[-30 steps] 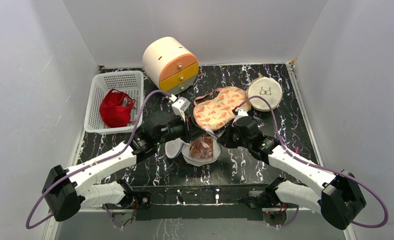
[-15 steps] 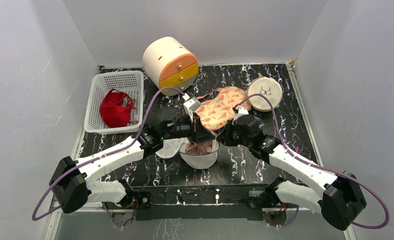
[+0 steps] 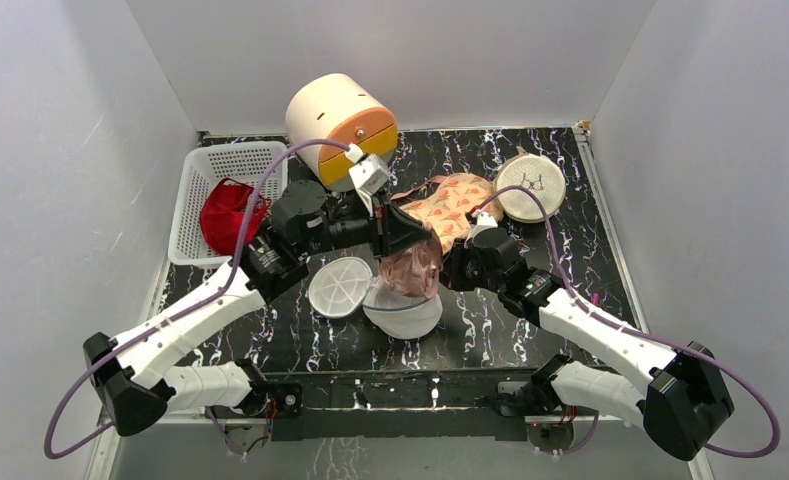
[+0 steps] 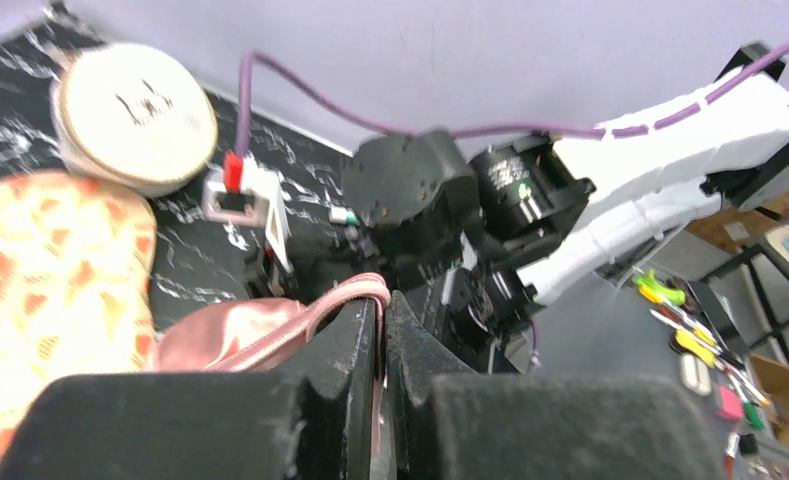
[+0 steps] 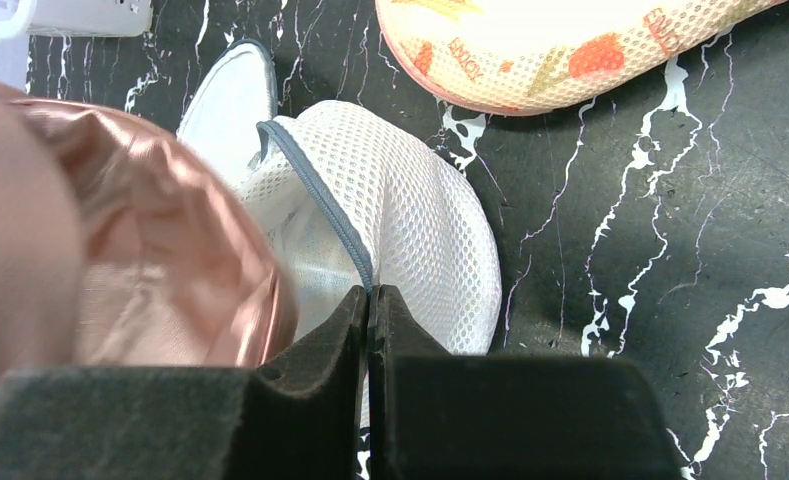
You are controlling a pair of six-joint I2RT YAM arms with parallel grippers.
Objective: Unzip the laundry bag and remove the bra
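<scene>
The laundry bag (image 3: 406,314) is a white mesh cylinder with a blue-grey rim, standing open at the table's middle. Its round lid flap (image 3: 338,287) lies flat to its left. My right gripper (image 5: 370,293) is shut on the bag's rim band, pinning the laundry bag (image 5: 425,225) down. My left gripper (image 4: 382,302) is shut on a strap of the bra (image 4: 232,336), a shiny pink satin piece. The bra (image 3: 414,266) hangs from the left gripper (image 3: 410,243) above the bag's mouth, its lower end still at the opening. The bra (image 5: 140,260) fills the left of the right wrist view.
A white plastic basket (image 3: 220,160) holding a red garment (image 3: 228,216) stands at the back left. A cream drum with orange and yellow drawers (image 3: 340,118) sits at the back. A patterned flat pouch (image 3: 452,206) and a round beige pouch (image 3: 531,184) lie behind the bag.
My left gripper has risen and drawn back with the bra, pulling it up out of the bag. The lid flap now lies fully open. The right gripper has kept its hold.
</scene>
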